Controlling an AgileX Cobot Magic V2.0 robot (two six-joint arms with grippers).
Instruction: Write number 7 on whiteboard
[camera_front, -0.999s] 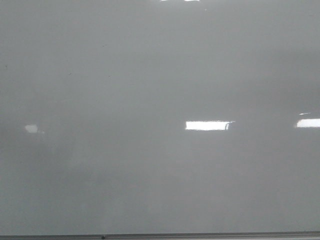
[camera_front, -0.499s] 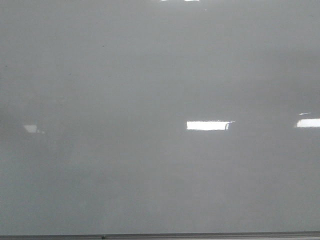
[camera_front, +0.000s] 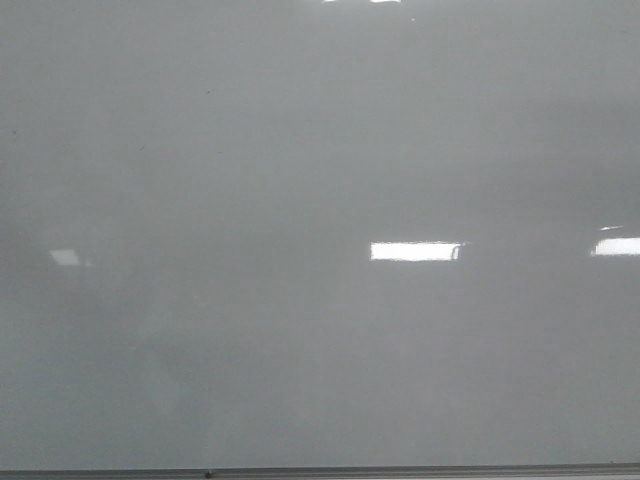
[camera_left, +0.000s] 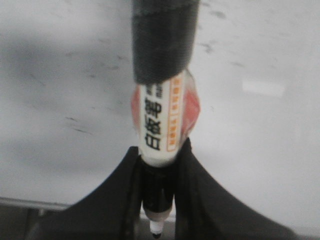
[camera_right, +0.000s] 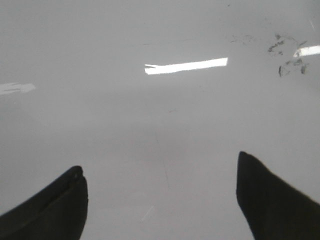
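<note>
The whiteboard (camera_front: 300, 180) fills the front view, pale grey and glossy, with its thin grey frame edge (camera_front: 320, 472) along the bottom. No number 7 shows on it in any view. Neither arm shows in the front view. In the left wrist view my left gripper (camera_left: 159, 165) is shut on a marker (camera_left: 162, 120) with a white and orange label and a black taped body; its tip (camera_left: 156, 231) points down between the fingers. In the right wrist view my right gripper (camera_right: 160, 172) is open and empty over the whiteboard (camera_right: 160, 130).
Bright rectangular light reflections (camera_front: 415, 251) lie on the board. Faint dark smudges (camera_right: 287, 55) mark the board in the right wrist view, and small scuffs (camera_left: 75, 125) in the left wrist view. The board's frame edge (camera_left: 30, 202) shows near the left gripper.
A faint shadowy reflection at the lower left of the board has shifted slightly; otherwise nothing visibly changed.
</note>
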